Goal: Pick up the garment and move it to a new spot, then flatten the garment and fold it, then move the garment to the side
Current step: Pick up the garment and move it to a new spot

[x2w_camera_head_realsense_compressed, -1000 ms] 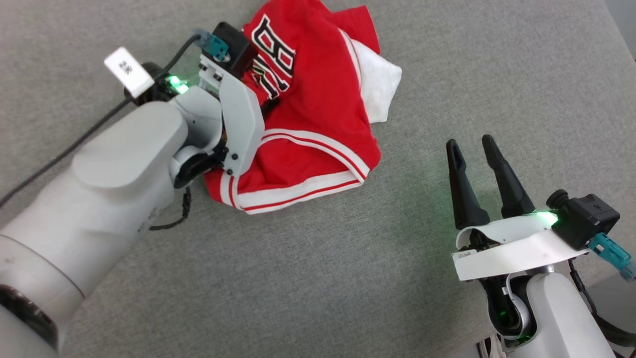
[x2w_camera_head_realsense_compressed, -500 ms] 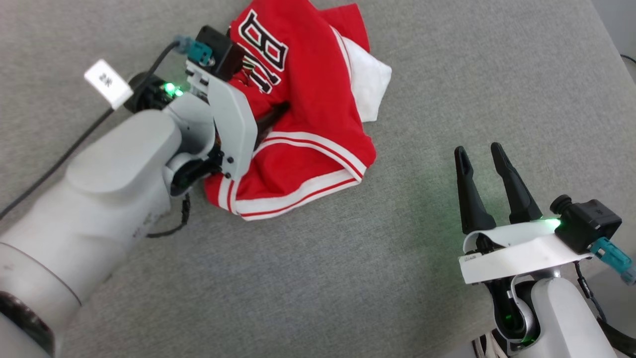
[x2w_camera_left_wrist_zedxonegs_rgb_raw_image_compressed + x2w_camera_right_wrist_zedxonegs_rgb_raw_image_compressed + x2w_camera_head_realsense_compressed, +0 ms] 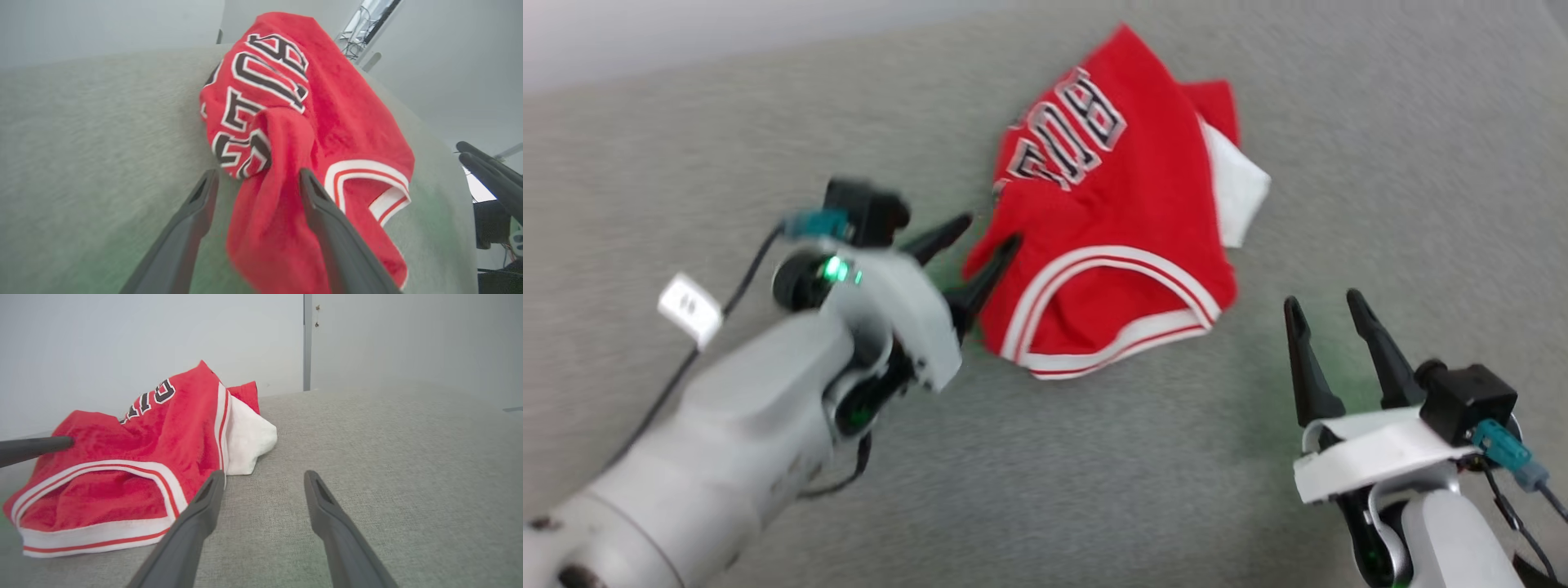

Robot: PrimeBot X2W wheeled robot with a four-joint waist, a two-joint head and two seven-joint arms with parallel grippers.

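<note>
- The left gripper (image 3: 988,231) has its two dark fingers spread wide and pinches nothing. The tips sit at the left edge of the garment (image 3: 1119,245).
- In the left wrist view, the left gripper (image 3: 257,173) has a rumpled fold of the garment (image 3: 347,122) bulging up between its parted fingers. The right-hand finger lies against the cloth and the left-hand one stands clear of it.
- The right gripper (image 3: 1322,300) is also open and empty. It hovers over the bare grey surface (image 3: 1094,490), to the near right of the garment and apart from it.
- In the right wrist view, the right gripper (image 3: 264,473) points past the garment (image 3: 122,457). Its left fingertip shows just in front of the striped hem.
- The garment lies crumpled on the grey surface, a little far of centre, and neither gripper lifts it.
- Its black, white-outlined lettering (image 3: 1066,139) faces up on the far left part, partly folded under.
- A white sleeve (image 3: 1237,192) sticks out on the right side.
- The white-and-red striped trim (image 3: 1111,261) curves along the near edge, which gapes open.
- One finger (image 3: 36,447) of the left gripper reaches the garment's left side in the right wrist view.
- A white tag (image 3: 689,309) hangs from the cable beside the left wrist.
- A pale wall (image 3: 122,335) rises beyond the surface's far edge.
</note>
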